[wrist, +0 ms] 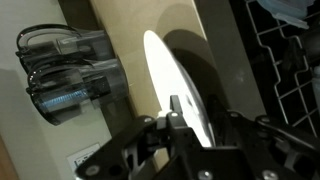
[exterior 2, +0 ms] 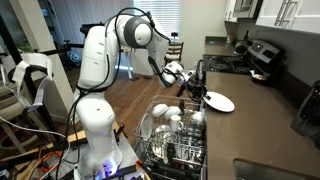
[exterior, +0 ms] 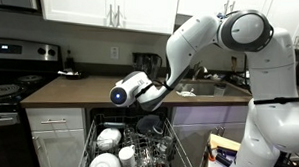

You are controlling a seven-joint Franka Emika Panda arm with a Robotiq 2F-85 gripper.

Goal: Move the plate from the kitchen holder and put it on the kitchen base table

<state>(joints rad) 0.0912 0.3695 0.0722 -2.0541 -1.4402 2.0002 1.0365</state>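
- The plate is tilted over the kitchen base table, just beyond the kitchen holder.
- The gripper straddles its near rim, apparently to set it down; whether it pinches, unclear.

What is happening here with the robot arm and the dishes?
The robot's gripper is at the edge of a white plate, which is tilted over the brown countertop, near the pulled-out dishwasher rack. The rack holds other dishes. Whether the jaws are closed on the plate is not clear.
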